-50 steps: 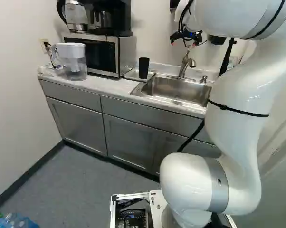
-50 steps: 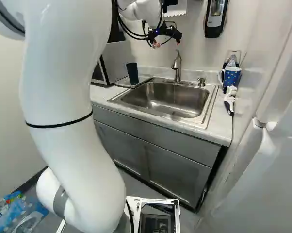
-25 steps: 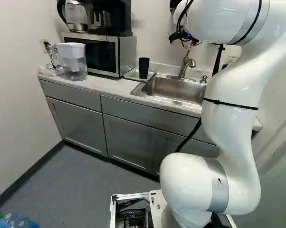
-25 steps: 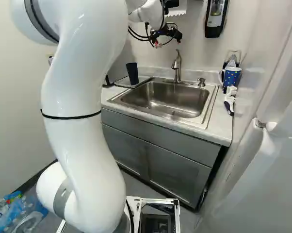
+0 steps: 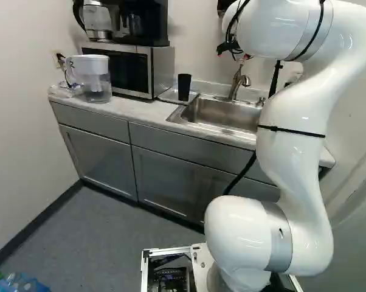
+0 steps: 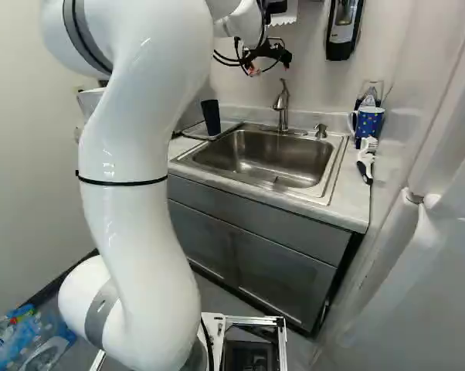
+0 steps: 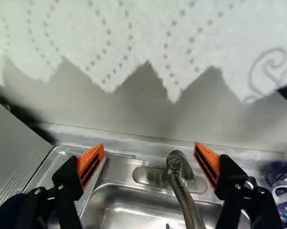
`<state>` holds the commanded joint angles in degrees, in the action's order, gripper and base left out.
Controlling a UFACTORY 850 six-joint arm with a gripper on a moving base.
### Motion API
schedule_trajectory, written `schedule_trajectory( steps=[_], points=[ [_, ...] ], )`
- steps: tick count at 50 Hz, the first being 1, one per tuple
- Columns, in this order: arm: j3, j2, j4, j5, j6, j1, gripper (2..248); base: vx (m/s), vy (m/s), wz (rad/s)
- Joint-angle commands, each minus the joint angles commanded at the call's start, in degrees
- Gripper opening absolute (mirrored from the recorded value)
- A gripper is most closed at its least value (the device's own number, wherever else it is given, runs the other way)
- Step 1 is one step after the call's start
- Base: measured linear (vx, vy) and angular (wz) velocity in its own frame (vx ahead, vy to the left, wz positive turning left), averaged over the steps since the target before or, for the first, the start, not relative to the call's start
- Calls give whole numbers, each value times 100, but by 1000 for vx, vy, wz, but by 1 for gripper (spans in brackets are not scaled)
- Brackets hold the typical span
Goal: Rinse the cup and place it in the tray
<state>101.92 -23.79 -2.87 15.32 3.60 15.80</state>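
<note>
At twelve o'clock on the sink (image 6: 259, 161), the gripper (image 6: 268, 65) hangs above the faucet (image 6: 282, 107), its fingers (image 7: 90, 165) spread wide; the black cup (image 5: 183, 87) stands upright in the tray (image 5: 168, 95) at ten o'clock.

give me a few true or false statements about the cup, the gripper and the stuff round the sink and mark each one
1. The dark cup stands in the tray beside the sink. True.
2. The gripper is closed around the cup. False: its fingers stand wide apart, and the cup is in the tray.
3. The water pitcher sits on top of the microwave. False: it stands on the counter beside it.
4. The blue mug is inside the sink. False: it is beside the sink, on the side away from the tray.
</note>
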Motion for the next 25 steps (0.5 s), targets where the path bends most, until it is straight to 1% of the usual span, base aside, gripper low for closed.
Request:
schedule_trajectory(
  steps=[25],
  points=[
    [158, -130, 0, 0, 0, -19, 247, 0, 0, 0]
  ],
)
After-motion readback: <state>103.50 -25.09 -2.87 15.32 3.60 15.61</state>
